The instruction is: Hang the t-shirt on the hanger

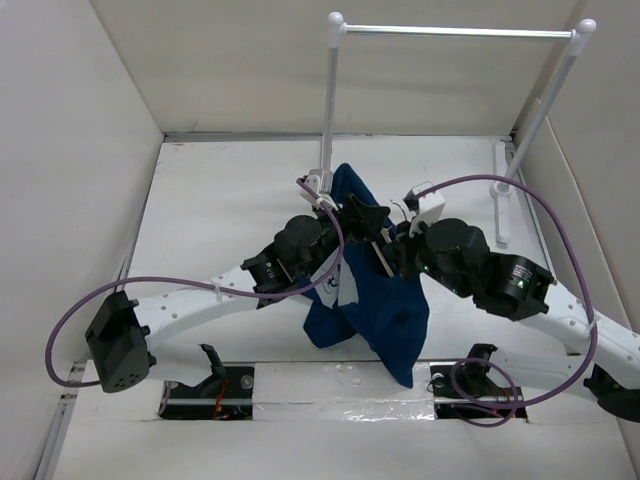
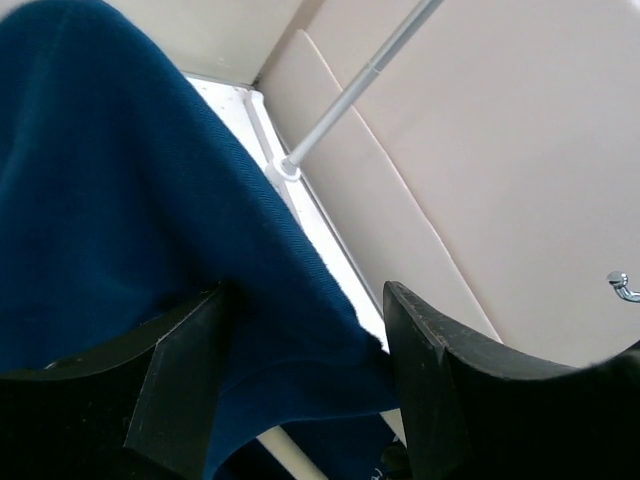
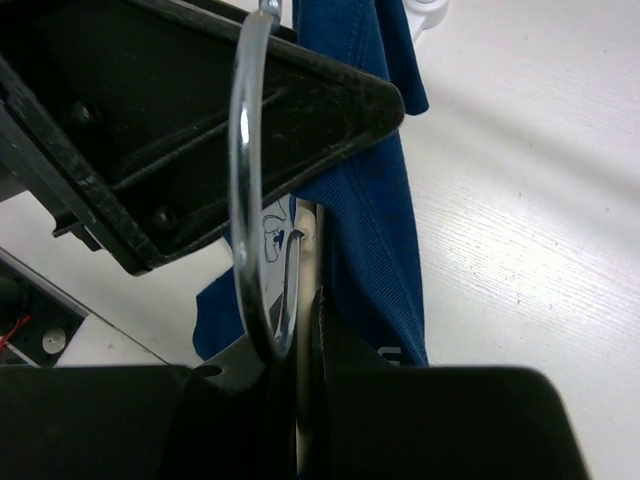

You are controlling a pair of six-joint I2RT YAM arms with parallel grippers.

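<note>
From above, the two arms meet over the middle of the table (image 1: 220,195), and the t-shirt (image 1: 375,310) hangs between them in a dark blue bundle. Its lower end trails toward the near edge, and a small white print shows on its left side. The left gripper (image 1: 362,218) is at the top of the cloth and the right gripper (image 1: 393,250) is close beside it, with fabric between the two. The tall white rack (image 1: 328,110) stands just behind them with its silver bar (image 1: 455,32) high above the shirt. From the left wrist, the left gripper (image 2: 305,300) has its two black fingers (image 2: 180,380) spread apart. Blue cloth drapes over the left finger and fills the gap between them without being pinched. One of the rack's posts slants across the pale wall behind. From the right wrist, the right gripper (image 3: 300,340) has its fingers drawn nearly together at the bottom of the view, clamped on the hanger (image 3: 245,180) at the base of its chrome hook, which curves upward from the narrow gap. A pale part of the frame shows just beside the hook. The shirt hangs right behind it, with the white print visible through the hook's loop. A black part of the other arm crosses the upper left of the view.
</note>
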